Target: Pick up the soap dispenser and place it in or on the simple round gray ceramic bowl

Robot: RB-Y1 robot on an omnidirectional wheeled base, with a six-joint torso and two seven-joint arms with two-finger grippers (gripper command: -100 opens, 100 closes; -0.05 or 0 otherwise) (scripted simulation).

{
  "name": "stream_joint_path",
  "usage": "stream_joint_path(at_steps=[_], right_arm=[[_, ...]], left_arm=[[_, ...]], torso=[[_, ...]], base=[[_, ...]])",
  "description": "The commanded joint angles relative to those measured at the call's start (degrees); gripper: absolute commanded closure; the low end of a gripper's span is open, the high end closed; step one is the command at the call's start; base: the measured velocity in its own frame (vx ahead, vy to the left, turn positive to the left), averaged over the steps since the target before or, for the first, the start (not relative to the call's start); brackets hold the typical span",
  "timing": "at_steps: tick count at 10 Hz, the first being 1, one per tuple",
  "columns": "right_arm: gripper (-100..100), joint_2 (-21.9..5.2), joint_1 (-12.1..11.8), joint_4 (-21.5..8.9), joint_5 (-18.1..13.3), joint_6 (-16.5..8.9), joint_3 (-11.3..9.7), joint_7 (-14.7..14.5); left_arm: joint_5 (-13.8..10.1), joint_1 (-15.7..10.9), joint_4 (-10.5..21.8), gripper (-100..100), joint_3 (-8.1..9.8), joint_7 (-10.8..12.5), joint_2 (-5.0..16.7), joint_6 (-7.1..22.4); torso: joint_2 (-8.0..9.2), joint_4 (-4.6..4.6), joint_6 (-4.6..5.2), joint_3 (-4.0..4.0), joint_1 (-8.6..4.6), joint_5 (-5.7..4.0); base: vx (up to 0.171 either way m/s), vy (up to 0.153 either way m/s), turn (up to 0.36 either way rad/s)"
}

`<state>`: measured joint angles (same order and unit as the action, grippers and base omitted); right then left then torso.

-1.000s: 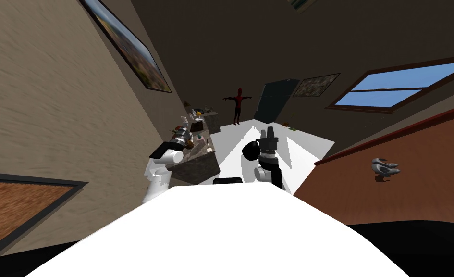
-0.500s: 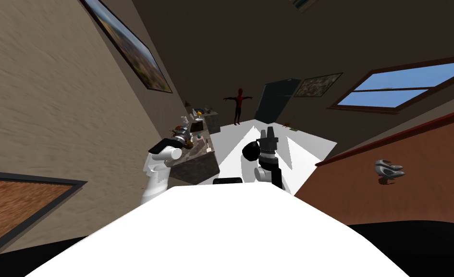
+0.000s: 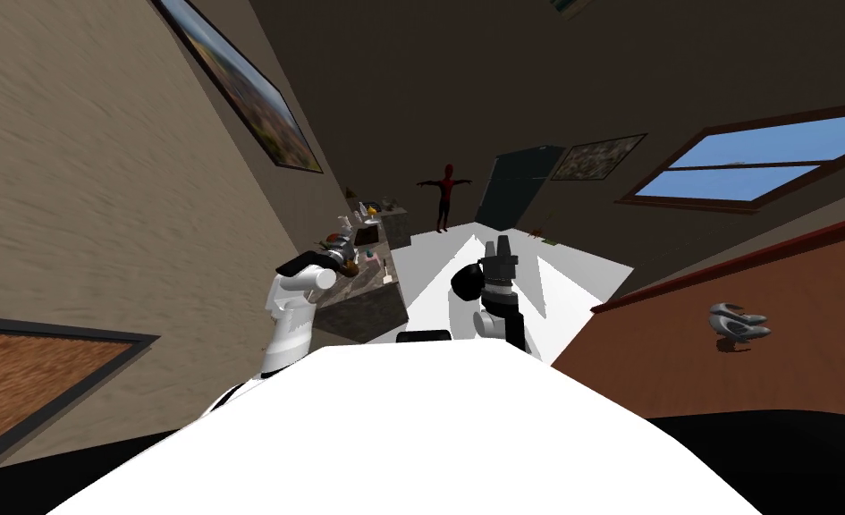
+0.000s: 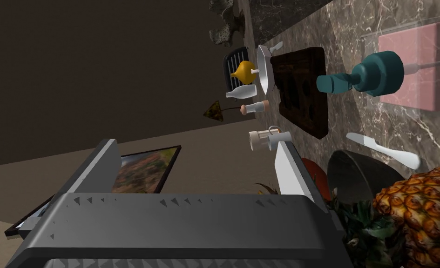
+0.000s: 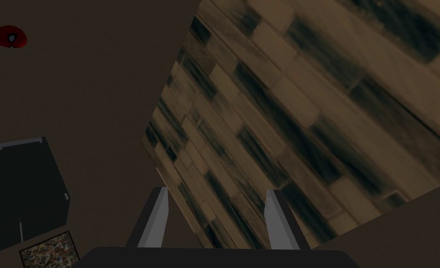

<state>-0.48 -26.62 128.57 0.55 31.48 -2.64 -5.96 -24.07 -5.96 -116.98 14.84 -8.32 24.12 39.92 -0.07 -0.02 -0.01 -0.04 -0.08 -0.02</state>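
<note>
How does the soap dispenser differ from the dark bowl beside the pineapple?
Colour: the soap dispenser is pink with a blue-green pump head, the dark bowl is nearly black. Shape: the dispenser is a closed box-shaped body with a pump head; the bowl is open and hollow. Place: the bowl lies close to my open left gripper, beside the pineapple; the dispenser stands farther off. Both rest on the marbled counter.
</note>
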Motion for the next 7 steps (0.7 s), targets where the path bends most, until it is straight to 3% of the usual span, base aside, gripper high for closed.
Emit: stream_joint_path(at_steps=[1,7], right_arm=[[0,0.0,0.0,0.0,0.0,0.0,0.0,0.0],[0,0.0,0.0,0.0,0.0,0.0,0.0,0.0]], left_arm=[[-0.1,-1.0,0.7,-100,0.19,-0.1,0.3,2.9],[-1.4,-5.3,4.1,-100,1.16,-0.3,2.3,11.4]], torso=[[0.0,0.0,0.0,0.0,0.0,0.0],[-0.02,0.0,0.0,-0.01,-0.01,0.0]], base=[[0.02,-0.026,0.037],[0.019,-0.027,0.029]])
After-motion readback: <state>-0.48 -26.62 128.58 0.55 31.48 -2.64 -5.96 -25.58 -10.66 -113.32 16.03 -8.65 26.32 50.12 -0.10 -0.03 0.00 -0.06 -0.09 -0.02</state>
